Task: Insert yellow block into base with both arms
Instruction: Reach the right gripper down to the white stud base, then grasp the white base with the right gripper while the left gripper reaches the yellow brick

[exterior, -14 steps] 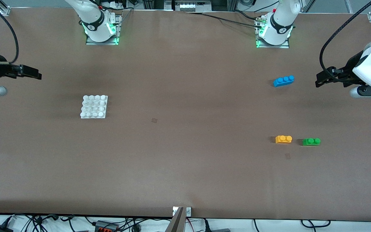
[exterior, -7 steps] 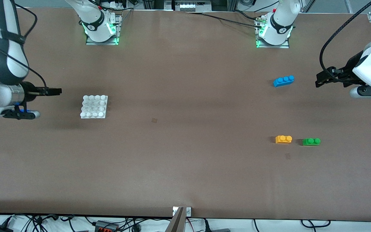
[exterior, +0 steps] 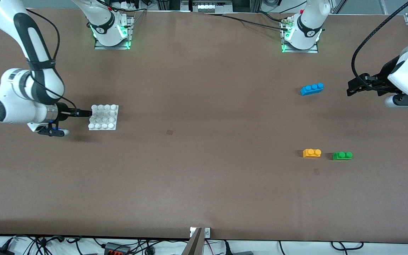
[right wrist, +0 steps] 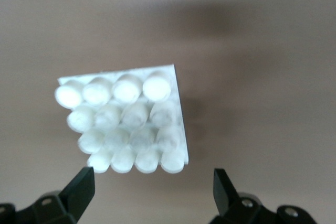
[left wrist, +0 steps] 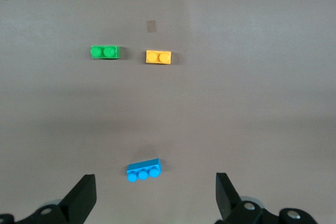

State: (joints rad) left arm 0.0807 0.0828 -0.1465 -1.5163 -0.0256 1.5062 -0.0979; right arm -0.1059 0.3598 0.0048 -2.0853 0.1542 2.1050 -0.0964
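The yellow block [exterior: 311, 153] lies flat on the brown table toward the left arm's end, studs up; the left wrist view shows the yellow block [left wrist: 158, 56] too. The white studded base [exterior: 103, 117] lies toward the right arm's end. My right gripper [exterior: 85, 113] is low beside the base's edge, on the side toward the table's end. In the right wrist view the right gripper [right wrist: 152, 190] is open, with the base [right wrist: 123, 124] just ahead of it. My left gripper [exterior: 350, 89] waits open near the table's end, the left gripper [left wrist: 155, 195] holding nothing.
A green brick [exterior: 342, 155] lies beside the yellow block, toward the left arm's end. A blue brick [exterior: 311, 88] lies farther from the front camera, close to the left gripper. The arm bases [exterior: 112, 35] stand along the table's back edge.
The right arm has swung in from the table's end and come down, bringing its open gripper up to the base's edge. The left arm and all bricks have stayed put.
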